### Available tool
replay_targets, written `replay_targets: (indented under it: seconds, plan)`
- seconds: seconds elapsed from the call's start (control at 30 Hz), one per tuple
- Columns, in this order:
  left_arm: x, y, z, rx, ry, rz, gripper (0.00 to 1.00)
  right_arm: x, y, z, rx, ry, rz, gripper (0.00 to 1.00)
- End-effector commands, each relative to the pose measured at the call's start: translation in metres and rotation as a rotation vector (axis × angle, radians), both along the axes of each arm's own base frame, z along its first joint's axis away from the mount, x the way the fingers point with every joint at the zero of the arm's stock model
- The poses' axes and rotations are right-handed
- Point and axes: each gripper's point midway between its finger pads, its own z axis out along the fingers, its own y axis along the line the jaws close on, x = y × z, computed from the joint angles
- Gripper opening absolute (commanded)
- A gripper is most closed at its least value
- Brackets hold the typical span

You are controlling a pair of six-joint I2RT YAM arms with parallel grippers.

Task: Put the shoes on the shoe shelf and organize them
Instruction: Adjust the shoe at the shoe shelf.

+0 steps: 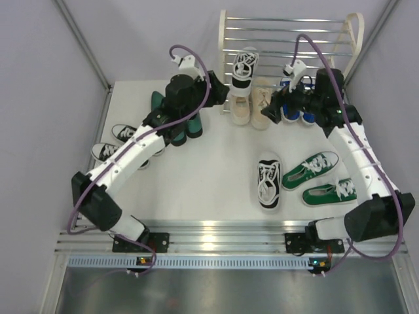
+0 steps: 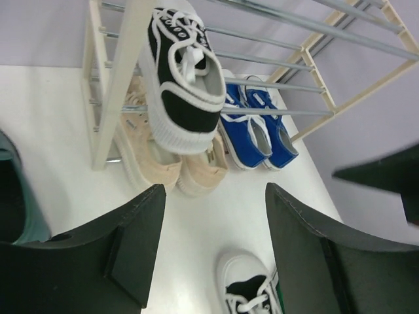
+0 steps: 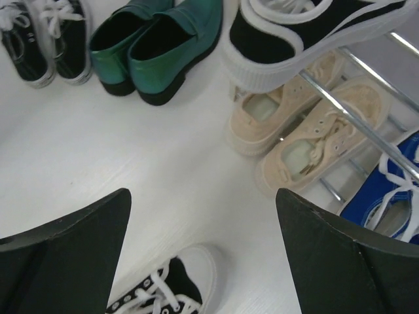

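The shoe shelf (image 1: 288, 33) stands at the back of the table. One black-and-white sneaker (image 1: 243, 69) (image 2: 183, 72) (image 3: 294, 39) rests on its lower bars, heel pointing out. Under it sit the beige lace-ups (image 1: 252, 104) (image 2: 170, 163) (image 3: 308, 131), with the blue pair (image 1: 294, 108) (image 2: 255, 131) beside them. My left gripper (image 1: 219, 91) (image 2: 215, 190) hangs open and empty just in front of that sneaker. My right gripper (image 1: 275, 108) (image 3: 203, 196) is open and empty by the blue pair. A second black-and-white sneaker (image 1: 268, 180) (image 2: 249, 288) (image 3: 167, 288) lies on the table.
The glossy dark green dress shoes (image 1: 177, 124) (image 3: 157, 46) stand partly under my left arm. Another black-and-white pair (image 1: 121, 140) (image 3: 46, 39) sits at the left edge. The green sneakers (image 1: 321, 176) lie at the front right. Grey walls close in both sides.
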Motion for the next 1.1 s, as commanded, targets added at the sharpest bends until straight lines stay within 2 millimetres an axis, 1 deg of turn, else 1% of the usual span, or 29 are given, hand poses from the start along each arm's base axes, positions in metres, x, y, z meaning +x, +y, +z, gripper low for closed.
replay_targets:
  seconds: [0.0, 0.03, 0.07, 0.1, 0.13, 0.17, 0.2, 0.23, 0.27, 0.3, 0.33, 0.37, 0.4, 0.43, 0.47, 0.5, 0.53, 0.6, 0.63, 0.67, 0.8, 0.83, 0.87, 0.9, 0.93, 0.97, 1.03, 1.07]
  plan:
    - [-0.036, 0.037, 0.017, 0.056, -0.093, 0.025, 0.68, 0.065, 0.008, 0.045, 0.016, -0.161, -0.279, 0.91]
    - [-0.051, 0.054, 0.027, 0.048, -0.116, 0.051, 0.68, 0.07, 0.016, 0.045, 0.029, -0.155, -0.297, 0.93]
    - [-0.058, 0.062, 0.025, 0.052, -0.114, 0.062, 0.68, 0.078, 0.033, 0.035, 0.024, -0.138, -0.287, 0.95]
    - [-0.072, 0.074, 0.019, 0.058, -0.11, 0.074, 0.69, 0.087, 0.032, 0.039, 0.02, -0.155, -0.347, 0.97]
    - [-0.078, 0.084, 0.017, 0.063, -0.108, 0.101, 0.69, 0.093, 0.039, 0.04, 0.035, -0.153, -0.364, 0.99]
    - [-0.085, 0.092, 0.01, 0.072, -0.085, 0.116, 0.7, 0.1, 0.049, 0.028, 0.03, -0.127, -0.359, 0.99]
    - [-0.099, 0.104, 0.016, 0.055, -0.103, 0.13, 0.7, 0.101, 0.061, 0.032, 0.045, -0.128, -0.343, 0.99]
    - [-0.105, 0.11, -0.001, 0.07, -0.077, 0.136, 0.7, 0.104, 0.067, 0.032, 0.065, -0.126, -0.339, 0.99]
    - [-0.111, 0.117, -0.008, 0.058, -0.058, 0.157, 0.7, 0.108, 0.077, 0.023, 0.058, -0.116, -0.325, 0.99]
    - [-0.124, 0.128, 0.0, 0.023, -0.083, 0.171, 0.7, 0.113, 0.078, 0.025, 0.057, -0.131, -0.349, 0.99]
    - [-0.129, 0.132, -0.02, 0.031, -0.055, 0.18, 0.7, 0.116, 0.083, 0.025, 0.077, -0.12, -0.369, 0.99]
    - [-0.134, 0.137, -0.024, 0.004, -0.044, 0.198, 0.7, 0.123, 0.09, 0.012, 0.065, -0.1, -0.377, 0.99]
    - [-0.144, 0.146, -0.017, -0.031, -0.066, 0.207, 0.7, 0.13, 0.089, 0.017, 0.07, -0.113, -0.409, 0.99]
    - [-0.148, 0.149, -0.022, -0.042, -0.062, 0.215, 0.7, 0.133, 0.093, 0.015, 0.083, -0.1, -0.415, 0.99]
    - [-0.151, 0.151, -0.03, -0.053, -0.046, 0.223, 0.7, 0.142, 0.092, 0.012, 0.08, -0.111, -0.448, 0.99]
    - [-0.156, 0.156, -0.028, -0.067, -0.053, 0.23, 0.71, 0.145, 0.092, 0.011, 0.082, -0.113, -0.453, 0.99]
    - [-0.158, 0.158, -0.031, -0.074, -0.046, 0.235, 0.71, 0.151, 0.096, 0.007, 0.083, -0.121, -0.451, 0.99]
    - [-0.162, 0.162, -0.03, -0.083, -0.049, 0.243, 0.71, 0.156, 0.098, 0.009, 0.081, -0.133, -0.444, 0.98]
    - [-0.162, 0.163, -0.03, -0.085, -0.05, 0.248, 0.71, 0.16, 0.101, 0.002, 0.073, -0.129, -0.44, 0.97]
    - [-0.163, 0.165, -0.03, -0.089, -0.05, 0.251, 0.71, 0.161, 0.101, 0.004, 0.075, -0.135, -0.442, 0.95]
    - [-0.164, 0.166, -0.029, -0.095, -0.053, 0.258, 0.71, 0.165, 0.104, -0.002, 0.064, -0.145, -0.428, 0.82]
    - [-0.164, 0.166, -0.029, -0.096, -0.054, 0.256, 0.71, 0.165, 0.104, 0.0, 0.063, -0.157, -0.424, 0.76]
    - [-0.164, 0.167, -0.029, -0.093, -0.053, 0.258, 0.71, 0.165, 0.104, -0.004, 0.058, -0.156, -0.423, 0.72]
    - [-0.164, 0.166, -0.03, -0.092, -0.052, 0.256, 0.71, 0.166, 0.103, -0.001, 0.038, -0.186, -0.413, 0.7]
    - [-0.164, 0.166, -0.03, -0.09, -0.054, 0.256, 0.71, 0.166, 0.103, -0.002, 0.03, -0.189, -0.404, 0.66]
    - [-0.164, 0.166, -0.03, -0.089, -0.053, 0.256, 0.71, 0.166, 0.102, -0.003, 0.02, -0.197, -0.397, 0.65]
    - [-0.164, 0.166, -0.03, -0.087, -0.054, 0.251, 0.71, 0.168, 0.098, 0.004, 0.019, -0.233, -0.395, 0.62]
    - [-0.164, 0.165, -0.031, -0.086, -0.053, 0.251, 0.71, 0.169, 0.096, 0.002, 0.013, -0.237, -0.396, 0.61]
